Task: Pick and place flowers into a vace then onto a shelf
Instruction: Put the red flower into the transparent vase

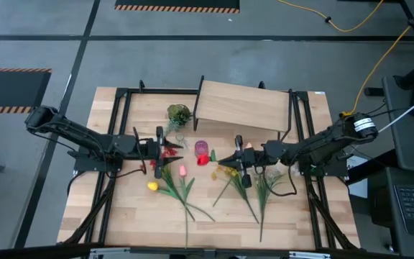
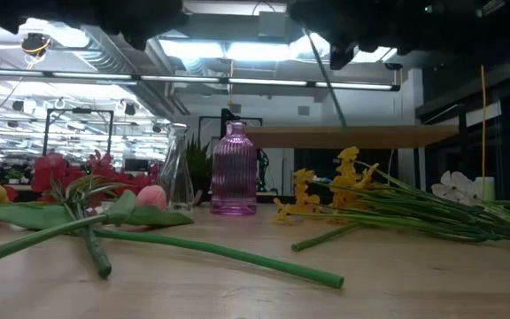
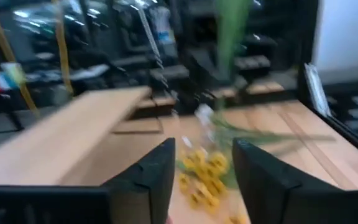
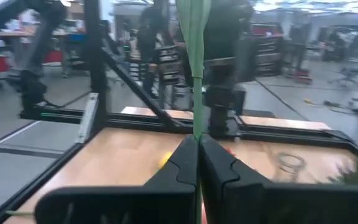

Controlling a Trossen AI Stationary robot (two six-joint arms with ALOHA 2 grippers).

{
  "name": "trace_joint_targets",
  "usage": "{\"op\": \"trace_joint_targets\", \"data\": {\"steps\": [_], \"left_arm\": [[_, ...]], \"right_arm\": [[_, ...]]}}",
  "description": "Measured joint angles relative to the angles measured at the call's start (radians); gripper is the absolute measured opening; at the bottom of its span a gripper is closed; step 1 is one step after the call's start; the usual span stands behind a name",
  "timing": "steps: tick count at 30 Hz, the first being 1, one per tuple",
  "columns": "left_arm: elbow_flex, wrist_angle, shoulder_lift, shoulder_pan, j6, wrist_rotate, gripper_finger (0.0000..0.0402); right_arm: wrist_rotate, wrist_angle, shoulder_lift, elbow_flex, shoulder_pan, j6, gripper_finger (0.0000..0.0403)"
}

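Note:
My right gripper [image 1: 221, 158] [image 4: 197, 140] hangs right of the purple ribbed vase [image 1: 201, 147] [image 2: 235, 173], shut on a green flower stem [image 4: 195, 74]. A red blossom [image 1: 203, 160] shows just off its fingertips; I cannot tell if it belongs to that stem. My left gripper [image 1: 175, 147] [image 3: 204, 149] stands open left of the vase with nothing between its fingers. Other flowers lie flat on the tabletop: yellow tulip [image 1: 152, 185], pink bud [image 2: 151, 197], yellow sprays [image 2: 312, 195], white blooms [image 2: 454, 186]. The shelf [image 1: 243, 106] [image 2: 352, 136] stands on thin black legs at the far side. My right gripper pinches the green stem [image 4: 196, 127] between its two shut fingers. The fingers come in level from the table's right side and lie across the stem. The stem rises upright above the fingers, lifted clear of the table. Which stretch of the stem is held is hidden.
A clear glass vase [image 2: 177, 173] stands left of the purple one. A green leafy bunch [image 1: 178, 114] sits by the shelf's left end. Red blossoms [image 2: 60, 168] lie under the left gripper. Black frame rails [image 1: 117, 144] run along both table sides.

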Motion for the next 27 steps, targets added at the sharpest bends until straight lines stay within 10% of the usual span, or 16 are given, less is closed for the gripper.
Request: {"op": "trace_joint_targets", "data": {"steps": [14, 27], "left_arm": [[0.032, 0.378, 0.276, 0.003, -0.005, 0.09, 0.0189], [0.225, 0.376, 0.465, 0.071, -0.018, 0.204, 0.0188]], "right_arm": [[-0.1, 0.187, 0.127, 0.001, -0.084, 0.008, 0.0], [-0.132, 0.21, 0.128, 0.002, -0.087, 0.004, 0.0]]}}
